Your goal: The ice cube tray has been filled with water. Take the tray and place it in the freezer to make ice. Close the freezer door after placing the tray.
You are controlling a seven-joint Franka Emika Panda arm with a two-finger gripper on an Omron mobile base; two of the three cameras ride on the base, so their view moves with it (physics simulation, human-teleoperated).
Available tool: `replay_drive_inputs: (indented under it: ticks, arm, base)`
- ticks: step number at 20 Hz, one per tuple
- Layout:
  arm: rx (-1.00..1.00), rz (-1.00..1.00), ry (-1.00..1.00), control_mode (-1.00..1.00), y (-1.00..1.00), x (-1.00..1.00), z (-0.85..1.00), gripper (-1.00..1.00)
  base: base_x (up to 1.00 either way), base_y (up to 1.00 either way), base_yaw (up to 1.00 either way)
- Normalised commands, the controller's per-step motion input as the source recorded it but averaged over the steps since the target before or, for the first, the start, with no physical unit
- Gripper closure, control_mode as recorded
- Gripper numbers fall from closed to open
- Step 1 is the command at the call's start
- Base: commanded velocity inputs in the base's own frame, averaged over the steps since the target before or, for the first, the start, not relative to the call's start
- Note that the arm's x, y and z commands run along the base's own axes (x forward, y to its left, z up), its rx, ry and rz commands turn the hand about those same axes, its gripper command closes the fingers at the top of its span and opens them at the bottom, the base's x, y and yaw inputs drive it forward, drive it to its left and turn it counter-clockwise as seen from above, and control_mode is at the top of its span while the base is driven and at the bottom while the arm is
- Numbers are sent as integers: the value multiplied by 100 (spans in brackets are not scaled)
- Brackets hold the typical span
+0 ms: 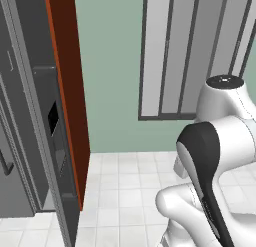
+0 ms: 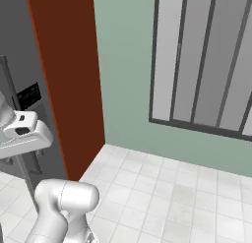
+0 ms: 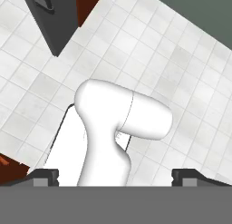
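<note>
The tall grey freezer [image 1: 20, 101] fills the left side. A grey panel [image 1: 60, 156] juts from it, edge-on, against a red-brown cabinet side [image 1: 67, 66]. In the right base view the freezer door [image 2: 47, 65] carries its thin dark bar handle [image 2: 11, 97], and my white hand [image 2: 22, 131] hangs well short of that bar. In the hand view my gripper [image 3: 118, 175] is open, its fingertips [image 3: 45, 175] far apart with nothing between them, pointing down at the floor. The door's lower corner [image 3: 52, 23] shows at the upper left. The door is not shut. The ice cube tray is out of view.
White floor tiles [image 2: 167, 197] stretch to the right toward a pale green wall [image 1: 110, 66]. A barred grey window [image 2: 206, 55] sits in that wall. The red-brown cabinet side [image 2: 69, 75] borders the freezer on the right.
</note>
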Motion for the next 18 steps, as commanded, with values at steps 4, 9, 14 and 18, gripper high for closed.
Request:
replay_drive_inputs:
  ticks: [4, 9, 14, 18]
  arm:
    - [0, 0, 0, 100, 0, 0, 0, -100]
    - [0, 0, 0, 100, 0, 0, 0, -100]
    - [0, 0, 0, 100, 0, 0, 0, -100]
    - [0, 0, 0, 100, 0, 0, 0, -100]
  base:
    - [19, -55, 60]
    - [27, -54, 67]
    - [31, -70, 59]
    - [32, -80, 50]
